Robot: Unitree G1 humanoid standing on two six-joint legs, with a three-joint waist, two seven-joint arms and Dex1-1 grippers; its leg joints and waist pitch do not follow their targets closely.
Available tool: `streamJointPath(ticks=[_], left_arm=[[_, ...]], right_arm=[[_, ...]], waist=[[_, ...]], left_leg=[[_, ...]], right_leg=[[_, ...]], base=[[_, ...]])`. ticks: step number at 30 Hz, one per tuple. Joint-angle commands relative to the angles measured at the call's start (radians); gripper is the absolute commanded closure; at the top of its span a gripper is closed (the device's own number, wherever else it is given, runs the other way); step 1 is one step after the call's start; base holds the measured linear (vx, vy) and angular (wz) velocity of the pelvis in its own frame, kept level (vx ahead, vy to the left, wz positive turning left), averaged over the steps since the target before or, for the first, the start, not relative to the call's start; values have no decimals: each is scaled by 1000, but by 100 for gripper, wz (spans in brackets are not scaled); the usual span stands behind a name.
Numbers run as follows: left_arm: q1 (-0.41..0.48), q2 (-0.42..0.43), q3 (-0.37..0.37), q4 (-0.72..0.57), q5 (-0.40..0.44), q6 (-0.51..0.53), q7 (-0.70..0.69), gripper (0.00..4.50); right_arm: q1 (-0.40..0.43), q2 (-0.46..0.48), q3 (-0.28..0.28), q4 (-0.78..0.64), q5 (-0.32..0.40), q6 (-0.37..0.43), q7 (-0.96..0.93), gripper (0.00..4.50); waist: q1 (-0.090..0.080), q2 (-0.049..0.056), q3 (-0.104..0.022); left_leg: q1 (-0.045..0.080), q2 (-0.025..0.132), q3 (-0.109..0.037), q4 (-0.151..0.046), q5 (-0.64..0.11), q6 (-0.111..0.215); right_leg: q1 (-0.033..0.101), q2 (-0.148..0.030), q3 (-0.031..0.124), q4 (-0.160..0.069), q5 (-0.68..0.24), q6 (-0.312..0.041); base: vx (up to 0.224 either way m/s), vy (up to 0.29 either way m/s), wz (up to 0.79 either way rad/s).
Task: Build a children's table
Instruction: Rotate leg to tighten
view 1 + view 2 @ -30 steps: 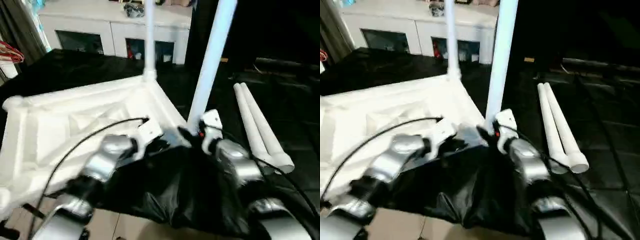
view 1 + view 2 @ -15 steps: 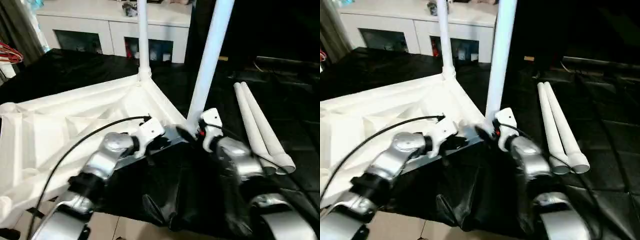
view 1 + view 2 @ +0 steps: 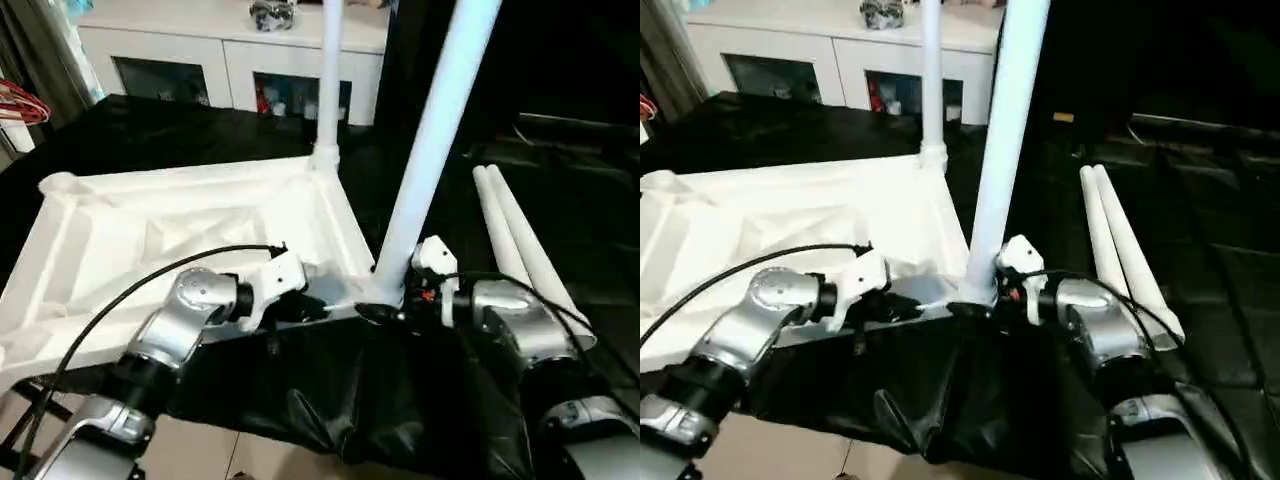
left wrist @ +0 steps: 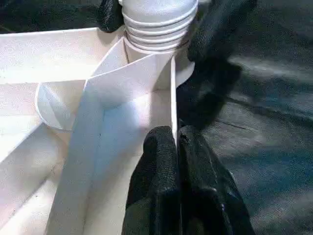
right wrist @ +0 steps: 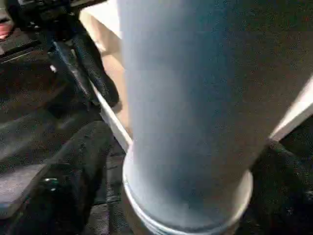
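Observation:
The white tabletop (image 3: 150, 240) lies upside down on black cloth, ribbed underside up. One white leg (image 3: 328, 80) stands in the far corner socket. A second leg (image 3: 432, 150) stands in the near right socket. Two more legs (image 3: 515, 245) lie side by side on the right. My left gripper (image 3: 312, 306) is shut on the tabletop's near rim wall, its fingers (image 4: 161, 166) pinching the thin wall just beside that socket. My right gripper (image 3: 385, 312) is open, its fingers (image 5: 73, 166) astride the base of the near leg (image 5: 190, 98).
A white cabinet (image 3: 230, 50) with glass doors stands at the back. Black cloth (image 3: 350, 400) hangs over the front edge above a tan floor. Red wire hangers (image 3: 20, 105) show at the far left. A black cable (image 3: 130, 300) loops over my left forearm.
The tabletop has shifted. My right gripper's fingers have spread apart around the near leg's base. The left gripper keeps its pinch on the rim.

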Motion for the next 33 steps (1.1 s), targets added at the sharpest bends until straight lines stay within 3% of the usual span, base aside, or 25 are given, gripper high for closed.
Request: streamJointPath(ticks=[1, 7, 15, 20, 24, 27, 30, 31, 33], left_arm=[[7, 9, -11, -27, -8, -2, -27, 450], [19, 28, -11, -45, -17, 7, -53, 450], [9, 12, 0, -26, -4, 11, 5, 450], [-44, -75, 26, 46, 35, 58, 194, 450], [-104, -166, 34, 109, 73, 108, 362, 450], [-127, -210, 39, 128, 78, 130, 424, 450], [-134, -245, 33, 132, 76, 133, 449, 450], [-131, -246, 29, 128, 76, 131, 442, 450], [-121, -240, 23, 122, 75, 117, 416, 450]], right_arm=[[7, -13, 4, -23, 18, 19, 27, 76], [16, -27, 10, -49, 25, 38, 67, 119], [30, -4, 3, -64, 19, 52, 19, 177], [37, 108, -18, -7, -45, 24, -285, 181], [12, 230, -59, 76, -73, 49, -599, 181], [-11, 283, -81, 108, -70, 59, -718, 181], [-26, 328, -67, 109, -82, 32, -752, 181], [-25, 331, -62, 99, -80, 26, -728, 125], [-25, 331, -65, 87, -71, 23, -691, 111]], waist=[[3, -6, -65], [5, -6, -68], [4, -7, -66], [-6, -13, -61], [-15, -6, -56], [-19, -9, -55], [-21, -2, -58], [-22, -3, -58], [-20, -6, -59]], left_leg=[[16, 59, -25, -67, -216, 55], [14, 59, -23, -64, -181, 68], [15, 58, -23, -65, -196, 56], [21, 53, -26, -68, -237, 31], [28, 51, -32, -72, -293, -1], [30, 48, -35, -71, -318, 0], [31, 50, -36, -73, -332, -2], [27, 50, -36, -75, -331, 2], [25, 50, -34, -74, -319, 10]], right_leg=[[45, -89, 51, -73, -298, -205], [47, -87, 49, -65, -231, -224], [45, -89, 51, -71, -280, -207], [39, -90, 51, -84, -375, -179], [31, -93, 48, -100, -496, -138], [29, -94, 45, -109, -538, -117], [27, -92, 46, -109, -512, -118], [29, -93, 48, -106, -492, -122], [30, -93, 50, -102, -461, -129]], base=[[0, 0, 0], [0, 0, 0], [0, 0, 0], [0, 0, 0], [0, 0, 0], [0, 0, 0], [0, 0, 0], [0, 0, 0], [0, 0, 0]])
